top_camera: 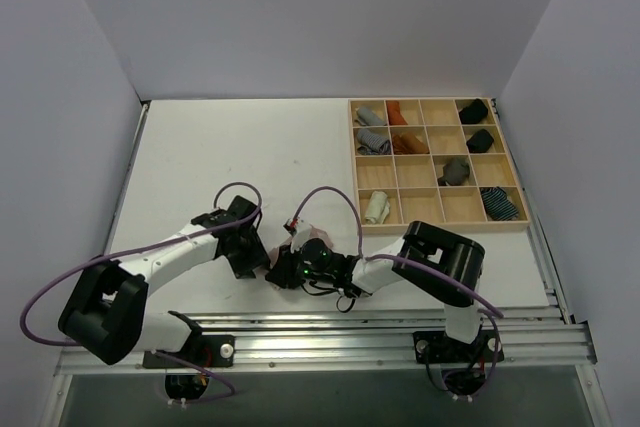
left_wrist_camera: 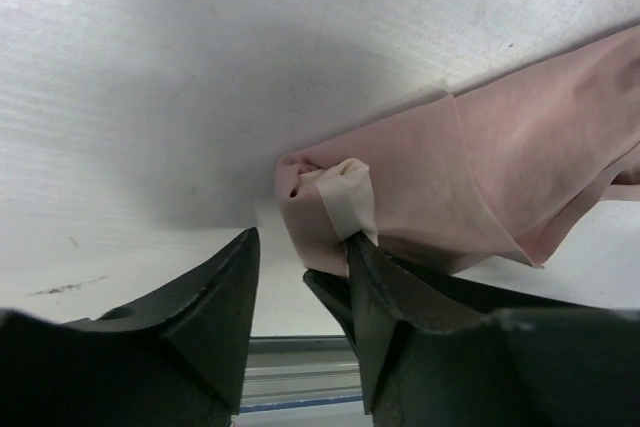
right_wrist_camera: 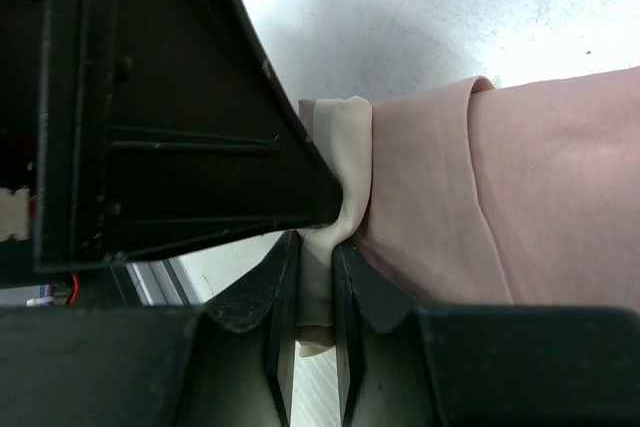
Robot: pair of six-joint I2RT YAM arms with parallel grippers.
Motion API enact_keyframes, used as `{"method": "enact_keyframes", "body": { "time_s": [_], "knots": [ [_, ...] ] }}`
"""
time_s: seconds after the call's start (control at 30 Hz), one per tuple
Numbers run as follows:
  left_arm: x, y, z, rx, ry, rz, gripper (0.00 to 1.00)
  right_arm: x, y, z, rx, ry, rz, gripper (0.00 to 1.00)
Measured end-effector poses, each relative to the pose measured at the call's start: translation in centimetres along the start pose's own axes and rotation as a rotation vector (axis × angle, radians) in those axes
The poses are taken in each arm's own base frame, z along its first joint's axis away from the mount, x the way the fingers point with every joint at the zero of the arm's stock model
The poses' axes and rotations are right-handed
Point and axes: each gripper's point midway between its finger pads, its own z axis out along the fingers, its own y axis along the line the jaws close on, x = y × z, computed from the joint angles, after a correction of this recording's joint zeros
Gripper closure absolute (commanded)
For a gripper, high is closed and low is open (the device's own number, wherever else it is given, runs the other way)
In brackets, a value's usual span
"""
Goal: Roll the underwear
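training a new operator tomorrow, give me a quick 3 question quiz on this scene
1. True or false: the right gripper is shut on the beige part of the pink briefs.
2. The left gripper has its jaws: A) open; B) shut on the briefs; C) out of view.
3. Fill in: seen from the top, the pale roll lies in the tray's ___ column.
Key: 1 true; 2 A; 3 leftmost.
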Motion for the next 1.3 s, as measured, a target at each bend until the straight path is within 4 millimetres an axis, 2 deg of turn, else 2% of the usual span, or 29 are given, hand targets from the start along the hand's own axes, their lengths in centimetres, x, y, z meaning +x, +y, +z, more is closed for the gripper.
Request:
{"method": "enact_keyframes", "body": {
  "time_s": [0.1,0.13,0.23,0.37,0.57,0.73,0.87,0.97,1.1,1.3],
  "knots": [
    [-0.2,-0.6,0.5,0.007,0.006,-0.003,0.69,0.0,0.0,0.0,0.0,0.0,0.001,0.96],
    [-0.3,-0.9,0.7,0.014,0.011,-0.001,0.79,0.0,0.0,0.0,0.0,0.0,0.001,0.9],
    [-0.2,-1.3,0.9,0.016,0.03,0.01,0.91,-0.1,0.0,0.0,0.013,0.003,0.008,0.78],
    [-0.1,-1.7,1.0,0.035,0.039,0.022,0.97,-0.5,-0.3,-0.7,0.089,0.014,0.0,0.68],
    [0.1,-2.0,1.0,0.055,0.033,0.032,0.98,-0.4,-1.8,-3.9,0.338,0.053,-0.102,0.65],
    [0.1,-2.0,1.1,0.045,0.04,0.036,0.98,-1.1,-0.3,-4.5,0.435,0.055,-0.258,0.64],
    [0.1,-2.1,1.1,0.023,0.057,0.043,0.98,-0.8,1.3,-4.4,0.452,0.059,-0.374,0.63],
    [0.1,-2.2,1.1,0.008,0.072,0.054,0.98,-0.1,1.7,-3.6,0.467,0.082,-0.451,0.63],
    [0.1,-2.2,1.2,-0.012,0.09,0.065,0.98,0.9,1.1,-2.3,0.523,0.118,-0.553,0.63],
    [0.2,-2.2,1.2,-0.023,0.107,0.075,0.98,0.3,0.3,-2.0,0.612,0.114,-0.648,0.62]
  ]
}}
